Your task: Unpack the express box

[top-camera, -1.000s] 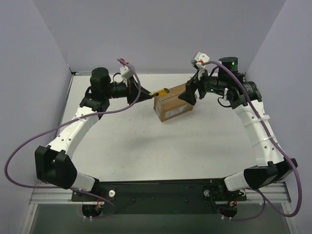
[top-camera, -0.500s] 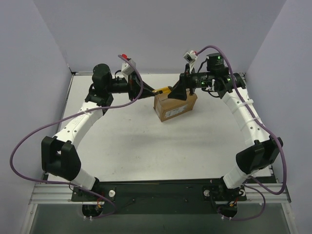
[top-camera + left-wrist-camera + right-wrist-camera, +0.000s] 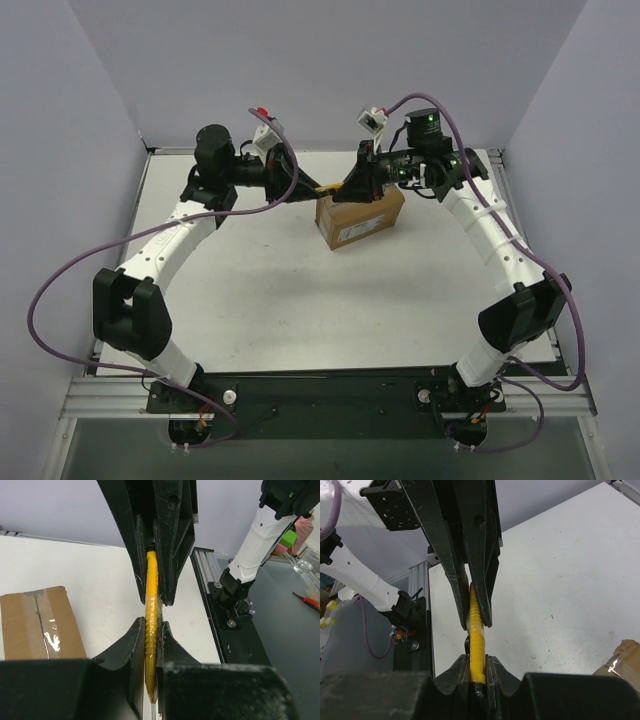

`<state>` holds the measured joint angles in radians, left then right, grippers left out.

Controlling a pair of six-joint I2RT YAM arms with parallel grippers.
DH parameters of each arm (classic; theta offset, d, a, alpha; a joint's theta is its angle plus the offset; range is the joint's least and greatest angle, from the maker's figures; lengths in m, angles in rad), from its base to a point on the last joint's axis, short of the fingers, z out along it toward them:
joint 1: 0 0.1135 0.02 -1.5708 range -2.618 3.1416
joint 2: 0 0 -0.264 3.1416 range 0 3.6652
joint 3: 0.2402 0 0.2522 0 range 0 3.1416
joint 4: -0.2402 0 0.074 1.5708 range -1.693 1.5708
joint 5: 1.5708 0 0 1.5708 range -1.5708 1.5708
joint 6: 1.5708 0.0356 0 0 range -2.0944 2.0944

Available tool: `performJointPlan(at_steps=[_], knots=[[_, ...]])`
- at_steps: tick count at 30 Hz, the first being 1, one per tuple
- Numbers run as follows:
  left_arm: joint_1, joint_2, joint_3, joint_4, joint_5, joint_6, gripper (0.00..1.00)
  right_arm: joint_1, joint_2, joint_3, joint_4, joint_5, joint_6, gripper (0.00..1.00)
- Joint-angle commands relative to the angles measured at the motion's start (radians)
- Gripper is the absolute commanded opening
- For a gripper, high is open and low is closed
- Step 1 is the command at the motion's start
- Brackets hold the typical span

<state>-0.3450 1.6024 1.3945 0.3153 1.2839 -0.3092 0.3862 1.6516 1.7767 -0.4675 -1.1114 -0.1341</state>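
The express box (image 3: 360,218), a brown taped carton with a white label on its front, stands at the back middle of the table, flaps closed. Just above its back left corner a yellow ribbed cutter (image 3: 328,187) hangs in the air between both grippers. My left gripper (image 3: 306,184) is shut on one end and my right gripper (image 3: 349,188) on the other. In the left wrist view my jaws (image 3: 151,640) pinch the cutter (image 3: 151,600), with the box's taped top (image 3: 37,625) to the left. The right wrist view shows my jaws (image 3: 477,666) clamped on the cutter (image 3: 476,625).
White table (image 3: 300,290) with lilac walls on three sides. A metal rail (image 3: 330,395) runs along the near edge with both arm bases. Purple cables loop off each arm. The other arm's fingers (image 3: 160,540) face each wrist camera closely.
My right arm swung left to the cutter and its gripper closed on the free end. The left gripper kept its hold and shifted slightly right.
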Motion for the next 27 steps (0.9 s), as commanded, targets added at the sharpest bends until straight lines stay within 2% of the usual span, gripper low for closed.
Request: performJointPlan(at_steps=[1, 2, 3, 4, 5, 6, 7, 8, 9, 10, 11, 12, 18, 23, 27], knots=[[-0.002, 0.027, 0.061, 0.047, 0.048, -0.019, 0.00, 0.000, -0.016, 0.050, 0.043, -0.031, -0.030, 0.05], [0.000, 0.027, 0.061, 0.027, 0.023, -0.002, 0.01, 0.000, -0.021, 0.049, 0.021, -0.021, -0.045, 0.02], [0.004, 0.024, 0.061, 0.013, 0.000, 0.016, 0.15, -0.001, -0.033, 0.055, -0.015, -0.002, -0.114, 0.00], [0.009, 0.005, 0.061, -0.008, -0.017, 0.042, 0.35, 0.000, -0.036, 0.073, -0.075, 0.022, -0.199, 0.00], [0.017, -0.005, 0.066, -0.097, -0.035, 0.135, 0.43, 0.005, -0.039, 0.110, -0.212, 0.082, -0.287, 0.00], [0.017, -0.018, 0.075, -0.175, -0.102, 0.207, 0.48, 0.009, -0.047, 0.119, -0.270, 0.123, -0.446, 0.00], [0.017, -0.039, 0.092, -0.267, -0.135, 0.392, 0.55, 0.017, -0.050, 0.127, -0.320, 0.186, -0.510, 0.00], [0.006, -0.047, 0.127, -0.447, -0.170, 0.479, 0.57, 0.029, -0.052, 0.132, -0.404, 0.265, -0.568, 0.00], [0.000, -0.051, 0.138, -0.513, -0.229, 0.549, 0.58, 0.034, -0.058, 0.138, -0.439, 0.290, -0.667, 0.00], [-0.006, -0.059, 0.147, -0.560, -0.253, 0.644, 0.59, 0.036, -0.062, 0.138, -0.457, 0.307, -0.688, 0.00], [-0.011, -0.062, 0.141, -0.602, -0.262, 0.666, 0.61, 0.037, -0.068, 0.133, -0.465, 0.317, -0.699, 0.00], [-0.011, -0.065, 0.130, -0.602, -0.262, 0.674, 0.66, 0.040, -0.079, 0.132, -0.465, 0.326, -0.705, 0.00], [-0.049, -0.078, 0.077, -0.562, -0.247, 0.676, 0.69, 0.083, -0.079, 0.138, -0.471, 0.366, -0.707, 0.00], [-0.061, -0.039, 0.098, -0.568, -0.222, 0.670, 0.69, 0.100, -0.058, 0.159, -0.465, 0.375, -0.684, 0.00], [-0.061, -0.009, 0.127, -0.598, -0.196, 0.679, 0.65, 0.103, -0.038, 0.190, -0.447, 0.390, -0.641, 0.00]])
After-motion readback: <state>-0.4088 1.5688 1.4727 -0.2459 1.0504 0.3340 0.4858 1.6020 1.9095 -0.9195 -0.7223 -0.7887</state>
